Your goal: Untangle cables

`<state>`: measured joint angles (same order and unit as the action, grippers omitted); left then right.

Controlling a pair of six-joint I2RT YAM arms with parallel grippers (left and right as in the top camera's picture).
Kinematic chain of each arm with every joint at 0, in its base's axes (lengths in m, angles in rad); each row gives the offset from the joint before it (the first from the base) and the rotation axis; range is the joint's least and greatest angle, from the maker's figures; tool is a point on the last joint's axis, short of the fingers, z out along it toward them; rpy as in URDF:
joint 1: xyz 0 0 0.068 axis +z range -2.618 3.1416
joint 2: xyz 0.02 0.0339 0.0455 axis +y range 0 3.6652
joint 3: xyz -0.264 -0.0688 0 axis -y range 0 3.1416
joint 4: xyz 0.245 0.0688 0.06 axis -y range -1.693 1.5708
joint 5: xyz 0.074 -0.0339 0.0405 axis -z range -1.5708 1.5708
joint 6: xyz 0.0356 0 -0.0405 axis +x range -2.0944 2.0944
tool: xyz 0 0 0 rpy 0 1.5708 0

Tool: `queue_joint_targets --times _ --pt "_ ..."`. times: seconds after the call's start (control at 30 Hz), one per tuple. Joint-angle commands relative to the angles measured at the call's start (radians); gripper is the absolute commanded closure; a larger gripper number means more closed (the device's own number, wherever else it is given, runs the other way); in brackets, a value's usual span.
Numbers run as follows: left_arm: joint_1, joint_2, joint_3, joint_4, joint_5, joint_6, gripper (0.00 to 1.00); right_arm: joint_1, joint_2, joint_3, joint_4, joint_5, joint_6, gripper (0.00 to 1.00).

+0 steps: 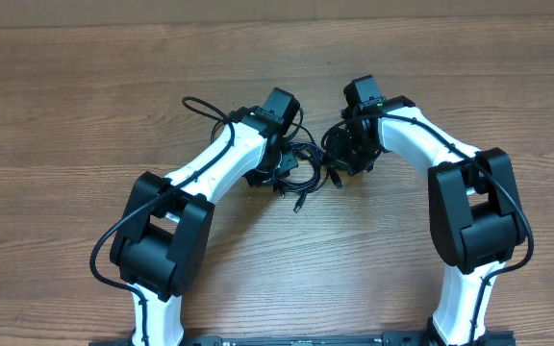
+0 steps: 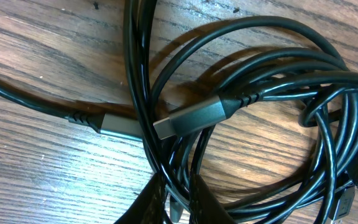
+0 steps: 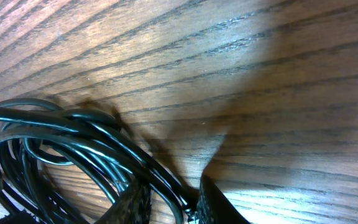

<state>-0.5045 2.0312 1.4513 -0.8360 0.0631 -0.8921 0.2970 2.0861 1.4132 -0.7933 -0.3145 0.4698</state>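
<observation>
Centrally, the cables (image 1: 301, 165) lie tangled; the left gripper (image 2: 176, 206) clamps several of them, while the right gripper (image 3: 174, 208) straddles others, its grip unclear.

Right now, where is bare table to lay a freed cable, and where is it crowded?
Bare table lies beyond both wrists, left of the left arm, right of the right arm, and between the two arm bases. Crowded: the cables bunched between the wrists.

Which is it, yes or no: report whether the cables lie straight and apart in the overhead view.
No: the cables sit bunched in one overlapping tangle on the wooden table.
</observation>
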Motion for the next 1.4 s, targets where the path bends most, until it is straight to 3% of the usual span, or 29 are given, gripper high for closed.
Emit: queue_joint_targets --times 0.0,0.03,0.1,0.43,0.67,1.2,1.37 --pt "-0.006 0.004 -0.014 -0.001 -0.018 -0.006 0.85 0.007 -0.008 -0.019 0.002 0.023 0.001 0.76" --pt "-0.006 0.004 -0.014 -0.001 -0.018 -0.006 0.85 0.007 -0.008 -0.019 0.002 0.023 0.001 0.76" --pt "-0.006 0.004 -0.014 0.000 -0.018 -0.006 0.96 0.007 -0.008 -0.019 0.002 0.023 0.001 0.76" --pt "0.046 -0.045 0.056 -0.040 0.115 0.060 0.96 0.007 -0.008 -0.019 0.002 0.023 0.001 0.76" --pt "0.106 -0.155 0.118 -0.101 0.114 0.108 0.96 0.007 -0.008 -0.019 0.002 0.023 0.001 0.76" --pt "0.241 -0.476 0.122 -0.056 0.105 0.213 0.96 0.007 -0.008 -0.019 0.003 0.023 0.002 0.76" --pt "0.247 -0.491 0.122 -0.135 0.066 0.212 0.96 0.007 -0.008 -0.019 0.004 0.022 0.002 0.76"
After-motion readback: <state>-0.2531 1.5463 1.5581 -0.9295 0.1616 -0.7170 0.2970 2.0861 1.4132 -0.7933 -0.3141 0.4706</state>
